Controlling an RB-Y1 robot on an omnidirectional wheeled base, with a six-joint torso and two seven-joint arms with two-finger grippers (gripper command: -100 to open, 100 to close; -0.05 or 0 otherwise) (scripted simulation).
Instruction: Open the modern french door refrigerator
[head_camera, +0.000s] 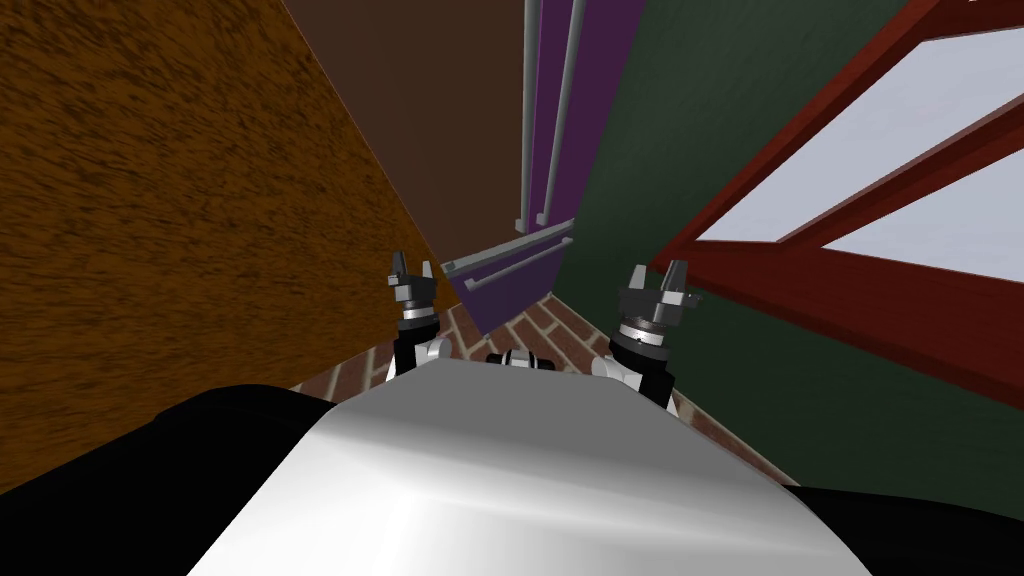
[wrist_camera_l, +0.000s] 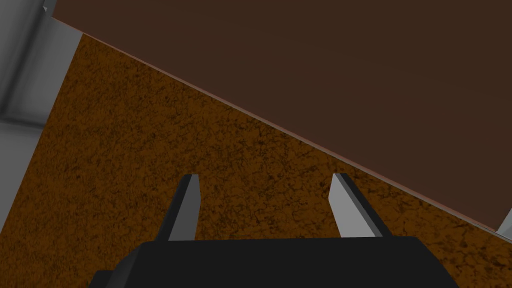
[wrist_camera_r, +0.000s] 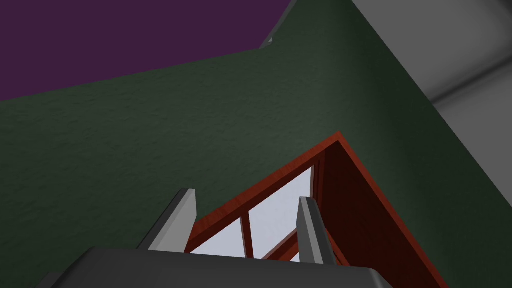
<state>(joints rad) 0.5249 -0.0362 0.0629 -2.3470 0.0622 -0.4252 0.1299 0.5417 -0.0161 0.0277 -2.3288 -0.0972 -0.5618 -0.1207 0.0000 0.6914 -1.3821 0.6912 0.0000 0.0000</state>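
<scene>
- The purple refrigerator (head_camera: 595, 100) stands upper middle of the head view, its doors shut and its grey handles (head_camera: 528, 120) side by side.
- The left gripper (head_camera: 411, 265), centre-left, is spread wide and empty.
- The right gripper (head_camera: 660, 270), centre-right, is likewise spread and empty.

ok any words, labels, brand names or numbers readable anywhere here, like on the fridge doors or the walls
None: no text can be read in any view.
The purple refrigerator front carries only its grey handles, with no brand mark or label.
The speckled brown wall, dark brown panel, green wall and red window frame are all plain.
</scene>
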